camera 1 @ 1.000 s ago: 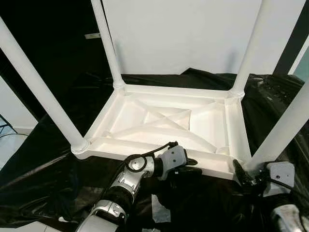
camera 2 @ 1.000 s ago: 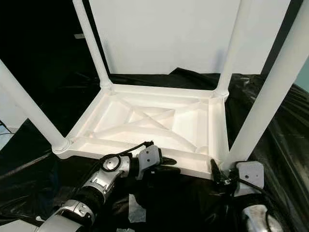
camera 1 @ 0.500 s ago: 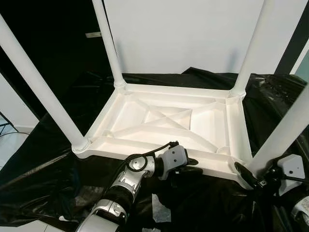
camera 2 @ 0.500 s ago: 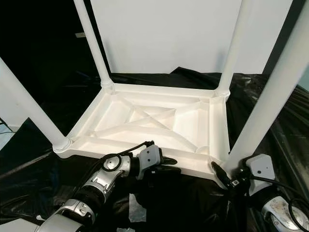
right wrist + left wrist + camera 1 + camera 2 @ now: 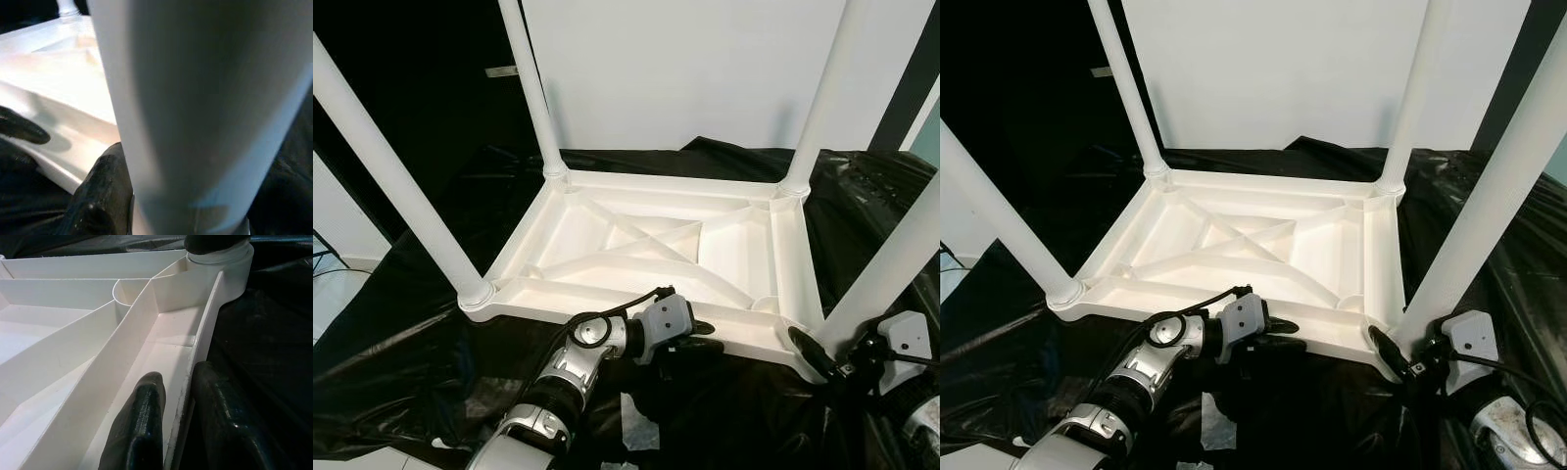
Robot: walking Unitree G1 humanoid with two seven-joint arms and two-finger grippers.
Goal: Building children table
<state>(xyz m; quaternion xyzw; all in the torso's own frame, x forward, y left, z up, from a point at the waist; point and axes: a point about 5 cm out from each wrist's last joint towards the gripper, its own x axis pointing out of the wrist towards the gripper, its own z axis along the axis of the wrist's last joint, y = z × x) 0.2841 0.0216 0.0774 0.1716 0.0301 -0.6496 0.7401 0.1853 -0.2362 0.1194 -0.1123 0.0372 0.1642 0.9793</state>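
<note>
On the black sheet [image 5: 401,372], the upturned tabletop [image 5: 646,245] is pinched at its near rim by the left gripper [image 5: 178,426], while the near-right leg [image 5: 891,264], standing upright, is clasped low by the right gripper [image 5: 818,354].

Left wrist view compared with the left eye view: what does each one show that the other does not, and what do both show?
Left wrist view: the left gripper pinching the near rim of the upturned white plastic tabletop, one finger inside, one outside.

Left eye view: four white round legs, such as the far left leg, pointing up, the right gripper at the near right leg, and a white wall.

Both: tabletop ribs and black plastic sheet.
</note>
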